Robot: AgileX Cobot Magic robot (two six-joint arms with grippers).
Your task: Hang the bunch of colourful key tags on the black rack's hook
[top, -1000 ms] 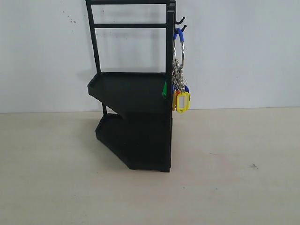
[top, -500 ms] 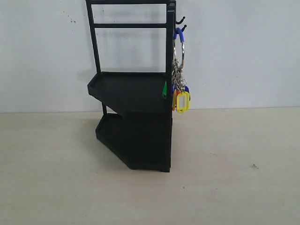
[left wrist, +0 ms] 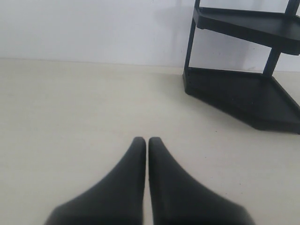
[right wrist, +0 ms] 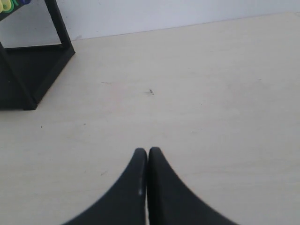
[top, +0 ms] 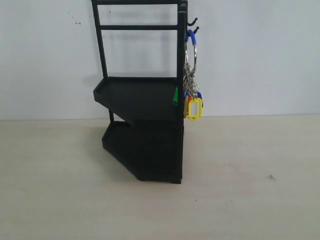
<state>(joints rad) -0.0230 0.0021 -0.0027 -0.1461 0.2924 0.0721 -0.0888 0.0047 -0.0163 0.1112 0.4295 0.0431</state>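
Bunch (top: 192,82) is up on the hook (top: 195,29) of the rack (top: 140,97), on the post at the right in the exterior view. The blue-sleeved ring sits over the prong, with the small rings and yellow tag dangling just beside the upper tray's edge, clear of the bench (top: 250,190). By my read the hang is done, so the job now is not to undo it.

Checking the left claw (left wrist: 148,140): closed, tips touching, nothing in it, well above bare bench with the lower tray off ahead. And the right claw (right wrist: 148,151), same story: closed, empty, well apart from the rack's foot. Neither arm shows in the exterior view, which suits me.

If I move at all, I'd go slow and away from the rack, with no sweeping past that post, since a knock could swing the ring off so short a prong. I can't tell how deep the ring sits behind the upturned tip, so I'd check that before calling it
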